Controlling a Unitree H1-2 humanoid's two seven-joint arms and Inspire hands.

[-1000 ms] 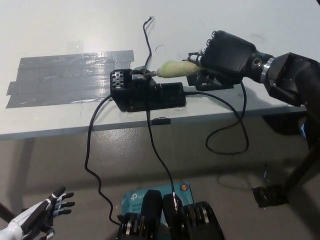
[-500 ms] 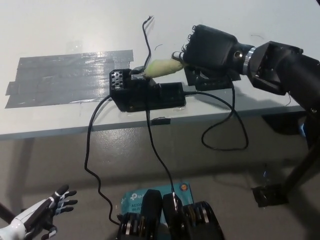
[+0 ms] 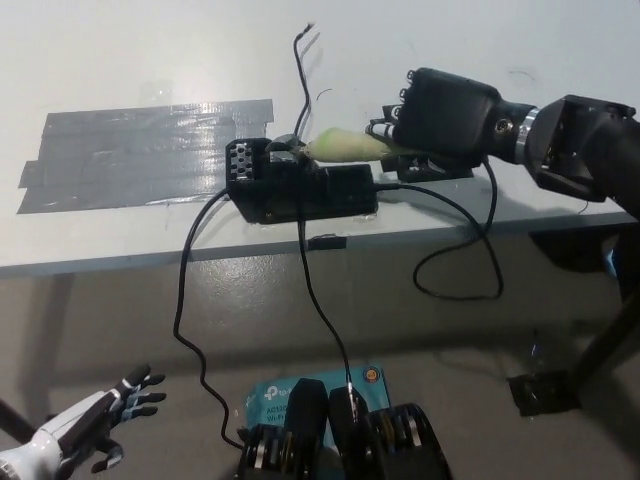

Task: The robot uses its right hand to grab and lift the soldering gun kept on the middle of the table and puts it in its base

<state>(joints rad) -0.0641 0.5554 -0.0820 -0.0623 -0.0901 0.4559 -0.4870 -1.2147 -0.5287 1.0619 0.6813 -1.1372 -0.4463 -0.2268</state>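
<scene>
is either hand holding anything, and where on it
The right hand holds the soldering gun by the rear of its pale handle. The left hand holds nothing.

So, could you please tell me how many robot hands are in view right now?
2. The black right hand is over the table, shut on the soldering gun by its handle. The white left hand rests open at lower left.

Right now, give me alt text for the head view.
The black right hand holds the soldering gun by its pale handle, tip at the black base on the white table. The white left hand rests open, lower left.
</scene>
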